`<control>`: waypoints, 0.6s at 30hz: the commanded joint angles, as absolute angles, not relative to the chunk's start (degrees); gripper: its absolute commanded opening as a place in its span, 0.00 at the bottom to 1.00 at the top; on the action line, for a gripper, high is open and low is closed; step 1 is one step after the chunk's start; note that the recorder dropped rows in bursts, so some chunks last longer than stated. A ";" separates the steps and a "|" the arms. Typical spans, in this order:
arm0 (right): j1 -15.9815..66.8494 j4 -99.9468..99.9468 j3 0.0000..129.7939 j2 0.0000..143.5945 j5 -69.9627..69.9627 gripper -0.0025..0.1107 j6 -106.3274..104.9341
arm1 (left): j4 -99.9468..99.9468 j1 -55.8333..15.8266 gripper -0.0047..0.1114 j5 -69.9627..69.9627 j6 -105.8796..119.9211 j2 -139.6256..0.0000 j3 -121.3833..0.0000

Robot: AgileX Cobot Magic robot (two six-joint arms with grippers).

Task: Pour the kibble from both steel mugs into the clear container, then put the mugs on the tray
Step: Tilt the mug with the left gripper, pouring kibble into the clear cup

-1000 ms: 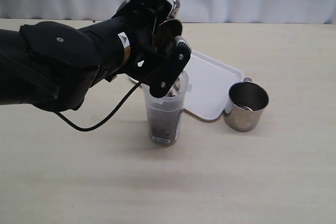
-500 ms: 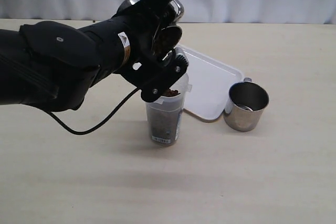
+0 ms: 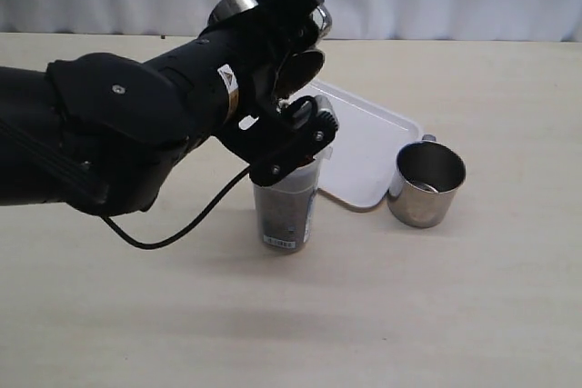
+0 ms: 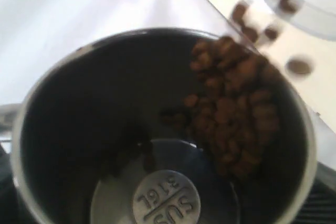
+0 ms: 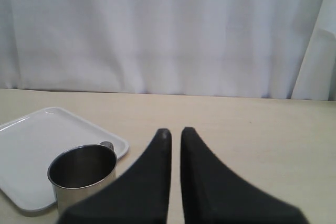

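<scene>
My left gripper [image 3: 296, 70] is shut on one steel mug [image 3: 238, 2], held tipped above the clear container [image 3: 289, 211]. In the left wrist view brown kibble [image 4: 236, 114] slides along the mug's inner wall [image 4: 94, 108], and loose pellets [image 4: 273, 22] fall toward the container's rim [image 4: 310, 3]. Kibble shows inside the container. The second steel mug [image 3: 427, 184] stands upright beside the white tray [image 3: 368, 147]. The right wrist view shows that mug [image 5: 81, 174] and the tray [image 5: 31, 150]. My right gripper [image 5: 175, 132] is shut with nothing between its fingers.
The black left arm [image 3: 118, 124] and its cable [image 3: 173, 220] stretch across the left half of the table. A white curtain [image 5: 157, 30] hangs behind the table's far edge. The tray holds nothing.
The left arm has shifted slightly right and rolled the mug further over above the container. The second mug and the tray have not moved.
</scene>
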State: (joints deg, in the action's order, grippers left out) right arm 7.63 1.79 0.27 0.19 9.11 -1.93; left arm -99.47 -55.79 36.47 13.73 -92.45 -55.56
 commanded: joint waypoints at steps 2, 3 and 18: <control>7.44 1.73 0.00 0.00 9.14 0.06 -2.09 | -99.95 -58.85 0.04 41.08 13.76 -92.14 -56.14; 7.44 1.73 0.00 0.00 9.14 0.06 -2.09 | -99.95 -59.37 0.04 41.71 13.76 -92.28 -56.14; 7.44 1.73 0.00 0.00 9.14 0.06 -2.09 | -99.95 -65.70 0.04 56.45 15.02 -96.67 -56.14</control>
